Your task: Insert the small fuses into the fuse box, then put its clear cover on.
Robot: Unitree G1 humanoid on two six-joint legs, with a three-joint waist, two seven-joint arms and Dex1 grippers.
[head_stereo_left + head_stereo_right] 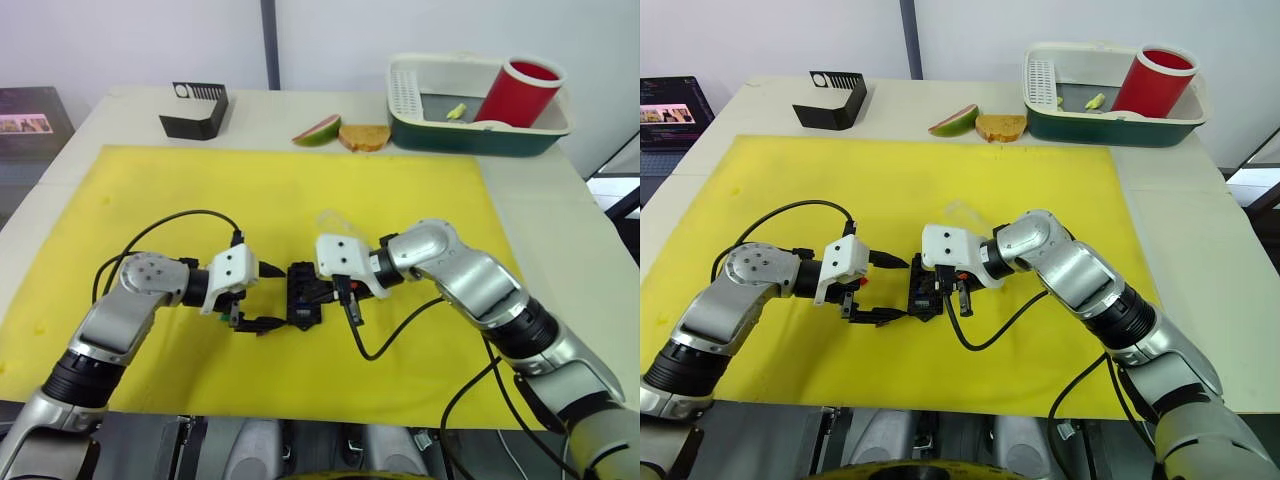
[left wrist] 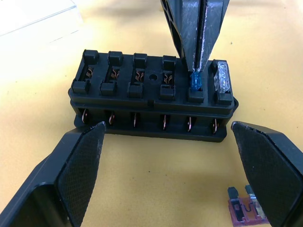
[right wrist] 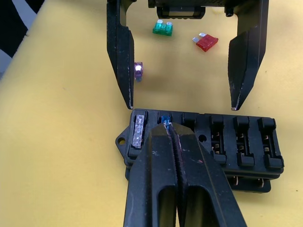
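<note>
The black fuse box (image 1: 303, 297) lies on the yellow mat (image 1: 200, 200) between my two grippers. My right gripper (image 3: 166, 125) is shut on a blue fuse (image 2: 195, 81), its tips holding the fuse at a slot second from one end of the box. A grey fuse (image 2: 222, 78) sits in the end slot beside it. My left gripper (image 2: 168, 128) is open, both fingers on the same side of the box and apart from it. Purple (image 3: 138, 70), green (image 3: 162, 28) and red (image 3: 206, 42) fuses lie loose on the mat near the left gripper. The clear cover (image 1: 335, 222) lies just behind the box.
A larger black slotted stand (image 1: 195, 110) sits at the back left. At the back right, a green and white basin (image 1: 480, 135) holds a red cup (image 1: 520, 90). A fruit slice (image 1: 318, 130) and bread (image 1: 364, 137) lie beside it. Black cables trail from both wrists.
</note>
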